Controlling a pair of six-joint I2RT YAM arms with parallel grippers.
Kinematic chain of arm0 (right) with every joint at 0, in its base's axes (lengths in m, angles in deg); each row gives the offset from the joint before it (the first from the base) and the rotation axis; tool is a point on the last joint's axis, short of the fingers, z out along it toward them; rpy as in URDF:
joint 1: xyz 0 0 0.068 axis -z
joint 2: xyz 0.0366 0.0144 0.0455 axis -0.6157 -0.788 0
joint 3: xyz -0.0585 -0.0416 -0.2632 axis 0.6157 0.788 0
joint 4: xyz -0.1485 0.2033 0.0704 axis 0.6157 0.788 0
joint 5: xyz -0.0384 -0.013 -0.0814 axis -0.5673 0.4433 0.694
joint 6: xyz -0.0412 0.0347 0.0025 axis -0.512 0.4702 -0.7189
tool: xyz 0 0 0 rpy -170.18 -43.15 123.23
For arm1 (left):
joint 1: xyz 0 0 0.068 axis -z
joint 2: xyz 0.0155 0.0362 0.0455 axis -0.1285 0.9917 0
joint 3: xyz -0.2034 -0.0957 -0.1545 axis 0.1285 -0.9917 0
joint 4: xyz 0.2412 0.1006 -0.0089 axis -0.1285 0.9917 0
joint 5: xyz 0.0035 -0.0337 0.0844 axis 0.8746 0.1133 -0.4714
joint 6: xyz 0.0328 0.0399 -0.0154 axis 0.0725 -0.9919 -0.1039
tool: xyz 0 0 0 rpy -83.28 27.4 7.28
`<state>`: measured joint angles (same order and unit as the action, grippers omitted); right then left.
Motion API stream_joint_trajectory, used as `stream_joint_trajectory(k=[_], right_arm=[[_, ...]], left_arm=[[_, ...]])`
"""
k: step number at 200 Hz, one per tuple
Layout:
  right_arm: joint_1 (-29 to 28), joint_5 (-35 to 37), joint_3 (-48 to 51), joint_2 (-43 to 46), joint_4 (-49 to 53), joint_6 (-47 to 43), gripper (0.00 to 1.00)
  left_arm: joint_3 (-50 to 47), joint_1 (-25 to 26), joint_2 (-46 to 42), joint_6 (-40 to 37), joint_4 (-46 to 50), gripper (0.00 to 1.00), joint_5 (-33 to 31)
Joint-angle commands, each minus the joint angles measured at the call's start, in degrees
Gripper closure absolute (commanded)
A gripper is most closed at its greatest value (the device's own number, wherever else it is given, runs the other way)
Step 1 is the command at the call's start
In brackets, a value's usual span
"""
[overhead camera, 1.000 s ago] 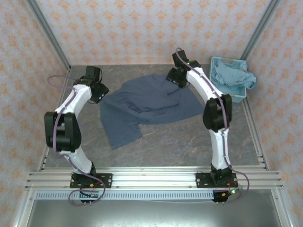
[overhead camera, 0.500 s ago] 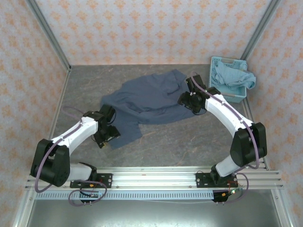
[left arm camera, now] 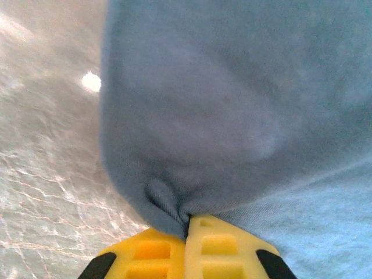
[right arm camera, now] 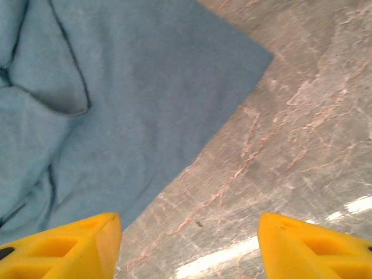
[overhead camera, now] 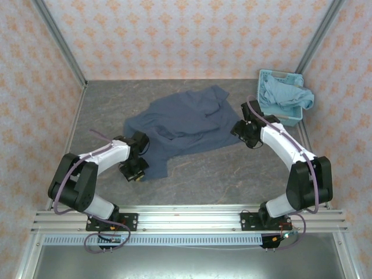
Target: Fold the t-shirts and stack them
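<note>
The dark slate-blue t-shirt lies rumpled and spread across the middle of the table. My left gripper is at its near-left corner. In the left wrist view that gripper is shut, its yellow fingers pinching a puckered fold of the dark t-shirt. My right gripper hovers at the shirt's right edge. In the right wrist view it is open, with bare table between the fingers and the shirt's corner just ahead. The aqua-blue t-shirt is bunched in the basket.
The light-blue lattice basket stands at the far right corner against the wall. Patterned walls close in the grey marbled table on three sides. Bare table runs along the near side, in front of the shirt.
The left arm has swung from the far left of the shirt to its near-left corner and shut on the cloth. The right arm has come back from the far edge to the right edge.
</note>
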<state>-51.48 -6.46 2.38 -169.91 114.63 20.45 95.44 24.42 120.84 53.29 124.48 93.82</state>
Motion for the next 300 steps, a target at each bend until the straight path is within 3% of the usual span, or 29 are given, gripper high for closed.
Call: stream_joint_trajectory(k=[1, 40, 92, 186, 200, 214, 233, 244, 300], right_arm=[[0.03, 4.74, 0.73, 0.40, 0.98, 1.99, 0.35], [0.41, 4.70, 0.93, -5.92, -1.39, 3.49, 0.35], [0.41, 1.65, -2.44, -14.55, -2.20, 2.37, 0.36], [1.61, 5.94, -9.17, -25.04, -0.24, -4.48, 0.38], [1.82, 5.45, -9.17, -26.40, -0.85, -4.97, 0.44], [1.79, 4.35, -9.58, -27.01, -0.66, -4.94, 0.58], [1.80, 4.21, -8.65, -23.24, -1.13, -3.21, 0.89], [1.86, 4.69, -7.55, -18.92, -1.84, -1.96, 1.00], [0.77, 5.06, -16.17, 0.07, 2.24, -1.14, 1.00]], left_arm=[[-2.38, -4.18, -4.70, -0.76, -0.35, 1.00, -10.71], [-2.98, -9.33, -10.47, -4.24, 2.28, 1.00, -10.55], [-2.41, -9.39, -9.86, -3.70, 0.28, 1.00, -7.25], [-0.36, -9.31, -9.51, -4.75, -0.73, 1.00, -5.34], [-0.24, -9.36, -9.98, -4.88, -1.02, 1.00, -4.84], [-0.14, -9.31, -10.80, -5.15, -1.77, 1.00, -3.89], [0.90, -9.37, -12.20, -5.66, -2.61, 1.00, -2.93], [1.90, -9.31, -13.39, -5.84, -3.04, 1.00, -2.66], [14.24, -9.77, -20.40, -4.56, -4.91, 1.00, -4.04]])
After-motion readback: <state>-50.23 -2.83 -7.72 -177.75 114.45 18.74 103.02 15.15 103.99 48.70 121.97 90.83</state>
